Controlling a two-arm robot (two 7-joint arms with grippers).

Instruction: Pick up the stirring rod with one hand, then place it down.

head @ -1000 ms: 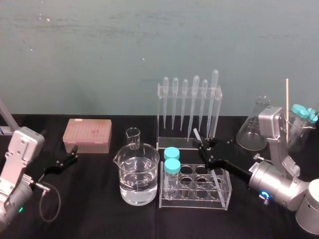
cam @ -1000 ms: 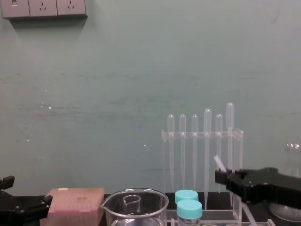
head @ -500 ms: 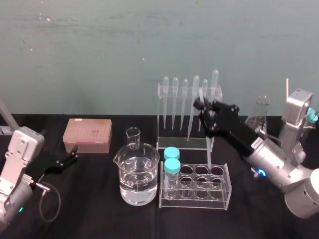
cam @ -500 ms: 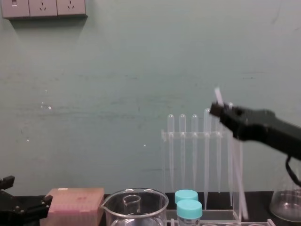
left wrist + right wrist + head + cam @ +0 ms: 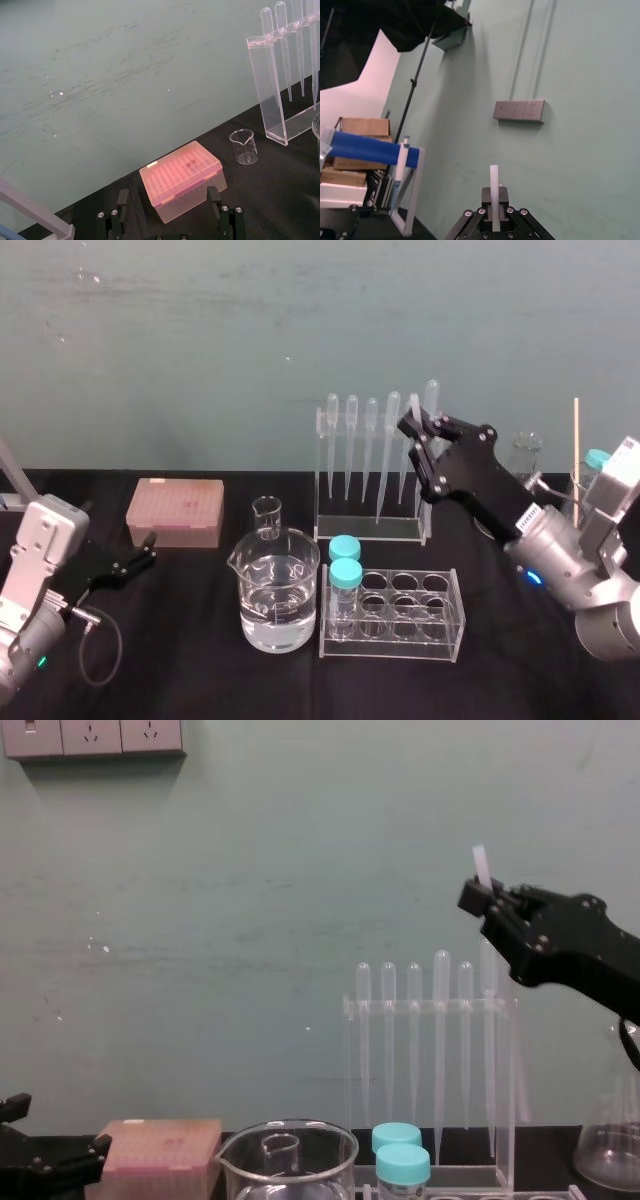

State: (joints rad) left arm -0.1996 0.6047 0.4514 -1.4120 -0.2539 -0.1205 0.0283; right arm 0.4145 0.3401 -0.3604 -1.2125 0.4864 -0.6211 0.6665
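Observation:
The stirring rod (image 5: 481, 863), a thin translucent-white stick with a flat-cut end, is lifted above the table. My right gripper (image 5: 484, 898) is shut on it near its top, and the rest slants down in front of the pipette stand. In the right wrist view the rod (image 5: 494, 190) stands straight up between the two black fingers. From the head view the right gripper (image 5: 412, 428) is level with the pipette bulbs, above the test-tube rack (image 5: 440, 625). My left gripper (image 5: 170, 222) rests low at the left, open and holding nothing, near the pink box.
A clear stand with several bulb-topped pipettes (image 5: 372, 468) is behind the test-tube rack. A large beaker of water (image 5: 278, 592), a small beaker (image 5: 267, 516), two blue-capped vials (image 5: 345, 562) and a pink tip box (image 5: 175, 511) are on the black table. A conical flask (image 5: 524, 454) stands at the right.
My right gripper has risen from just above the test-tube rack to the height of the pipette tops, carrying the rod up with it. The left arm has stayed put.

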